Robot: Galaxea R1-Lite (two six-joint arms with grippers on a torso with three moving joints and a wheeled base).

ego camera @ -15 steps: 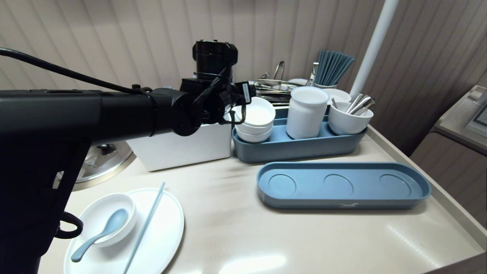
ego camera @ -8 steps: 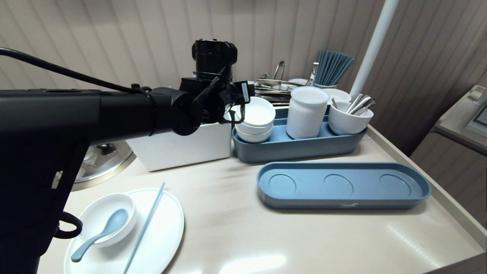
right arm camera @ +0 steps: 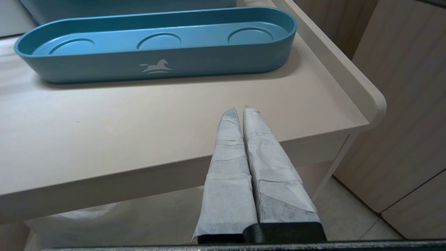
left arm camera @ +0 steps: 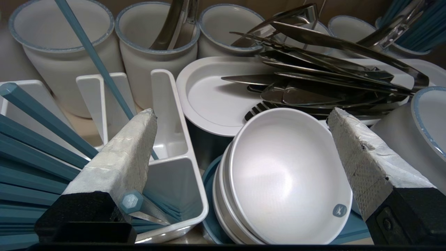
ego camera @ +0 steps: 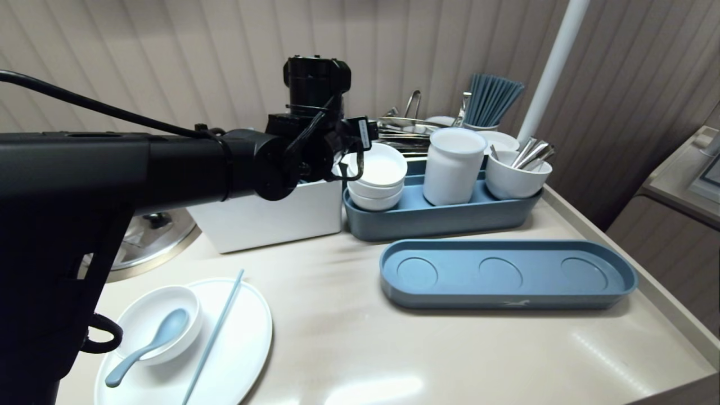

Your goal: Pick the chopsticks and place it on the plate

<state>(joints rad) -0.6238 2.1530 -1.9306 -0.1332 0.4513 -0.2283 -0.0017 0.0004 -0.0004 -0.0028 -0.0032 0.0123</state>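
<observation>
My left arm reaches across from the left to the back of the table, its wrist above a white box. The left gripper is open and holds nothing. It hangs over a stack of white bowls standing at the left end of a blue tray. One finger is over the white box of blue chopsticks, the other is beside a white jar. The right gripper is shut and empty, low at the table's front right edge.
An empty blue tray with three round recesses lies mid-table. A plate with a small bowl, a spoon and a chopstick sits front left. A cup of cutlery, a plate of steel cutlery and a white pole stand behind.
</observation>
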